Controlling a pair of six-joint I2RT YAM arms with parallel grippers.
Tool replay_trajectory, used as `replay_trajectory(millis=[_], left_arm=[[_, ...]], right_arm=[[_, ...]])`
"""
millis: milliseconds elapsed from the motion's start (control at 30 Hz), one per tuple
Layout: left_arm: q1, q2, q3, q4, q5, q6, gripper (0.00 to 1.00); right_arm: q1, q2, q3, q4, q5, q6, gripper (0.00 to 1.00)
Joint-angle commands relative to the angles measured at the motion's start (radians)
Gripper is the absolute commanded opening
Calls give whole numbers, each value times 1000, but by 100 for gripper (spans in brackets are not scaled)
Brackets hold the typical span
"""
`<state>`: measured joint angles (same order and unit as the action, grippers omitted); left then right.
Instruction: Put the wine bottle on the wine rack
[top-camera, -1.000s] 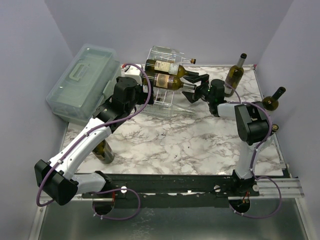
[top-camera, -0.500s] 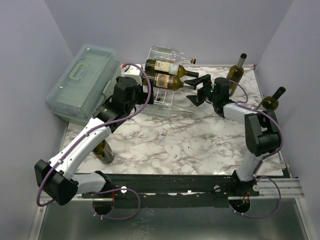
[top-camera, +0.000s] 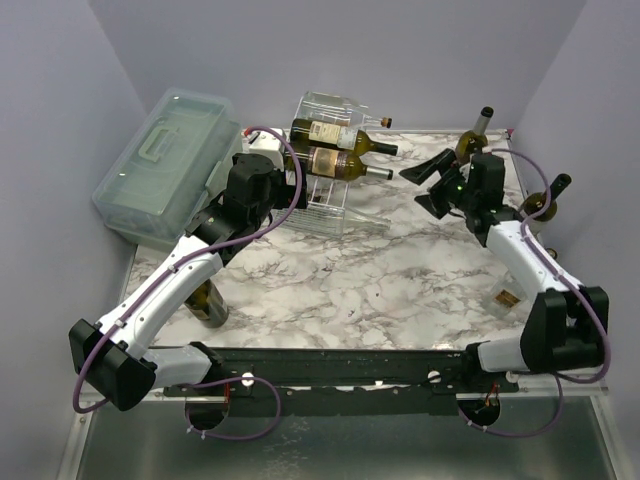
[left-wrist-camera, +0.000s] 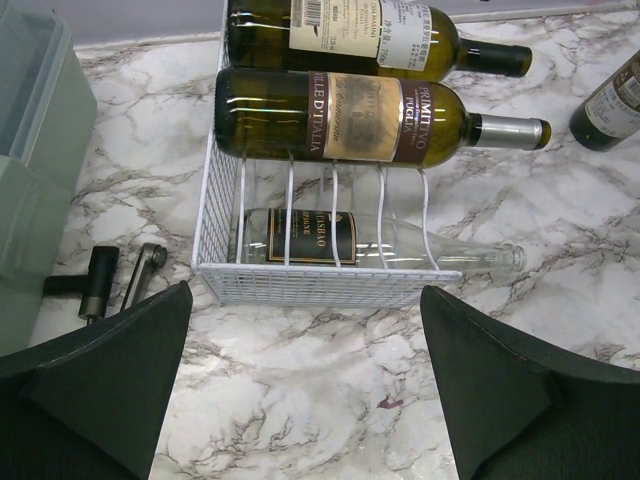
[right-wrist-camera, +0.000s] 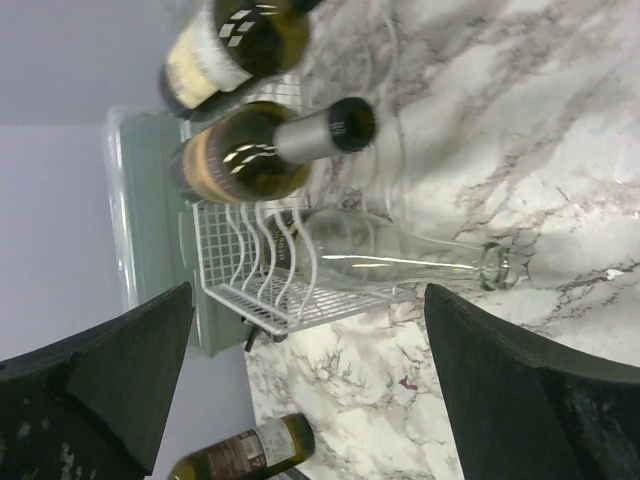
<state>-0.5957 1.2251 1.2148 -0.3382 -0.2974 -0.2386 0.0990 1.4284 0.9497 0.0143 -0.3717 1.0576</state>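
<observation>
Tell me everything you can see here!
wine rack: one, white wire, far middle of table
green wine bottles: two, dark green, lying on the rack's upper tiers
clear bottles: three, see-through, one lying on the rack's lowest tier, one at the rack's back, one standing near right
loose wine bottles: three, dark green, two far right, one near left
storage box: one, pale green, far left
table: one, white marble with grey veins
left gripper: one, black, open, facing the rack
right gripper: one, black, open, right of the rack
</observation>
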Motion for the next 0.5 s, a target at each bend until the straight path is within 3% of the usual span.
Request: replay_trajectory(millis=[0, 233, 467], left_arm=[[4, -9, -1, 10, 19, 2, 98], [4, -14, 0, 9, 44, -16, 99], [4, -21, 0, 10, 68, -31, 99]], right_arm=[[7, -147, 100, -240, 61, -278, 100], [7, -320, 246, -522, 210, -510, 100], [7, -447, 355, -728, 463, -647, 100]])
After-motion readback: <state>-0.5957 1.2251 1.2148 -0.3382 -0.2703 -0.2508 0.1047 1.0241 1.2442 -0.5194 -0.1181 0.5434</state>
